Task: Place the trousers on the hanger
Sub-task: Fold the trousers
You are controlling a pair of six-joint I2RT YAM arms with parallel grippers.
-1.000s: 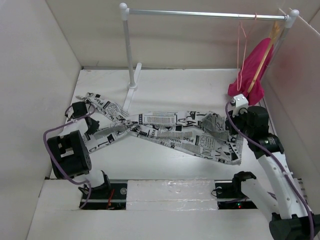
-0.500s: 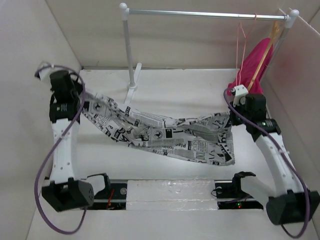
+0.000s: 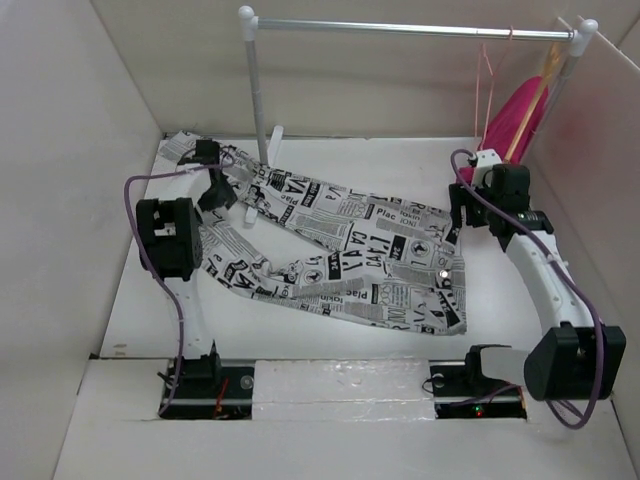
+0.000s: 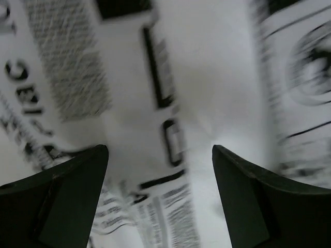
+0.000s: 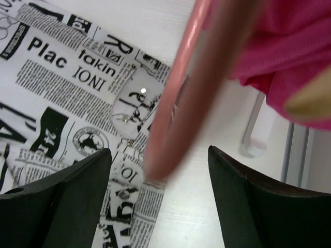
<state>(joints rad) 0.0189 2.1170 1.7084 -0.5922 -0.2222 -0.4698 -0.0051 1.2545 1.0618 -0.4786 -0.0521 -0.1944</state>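
The trousers (image 3: 340, 245), white with black newspaper print, lie spread flat on the table from the back left to the front right. My left gripper (image 3: 215, 195) hangs over their back-left end; in the left wrist view it (image 4: 160, 199) stands open just above the blurred cloth (image 4: 155, 88), holding nothing. My right gripper (image 3: 478, 226) is at the trousers' right edge, open (image 5: 160, 201). The salmon-pink hanger (image 3: 485, 90) hangs from the rail; its wire (image 5: 176, 103) crosses close above the open right fingers, touched by neither. The trousers' waist button (image 5: 129, 103) shows beside it.
A metal rail (image 3: 410, 28) on white posts (image 3: 258, 100) spans the back. A magenta garment (image 3: 515, 115) on a wooden hanger (image 3: 530, 95) hangs at its right end, close to my right arm. White walls enclose the table on three sides.
Both grippers have opened and let go of the trousers, which dropped from being stretched in the air to lying flat. The left arm swung in over the back-left end.
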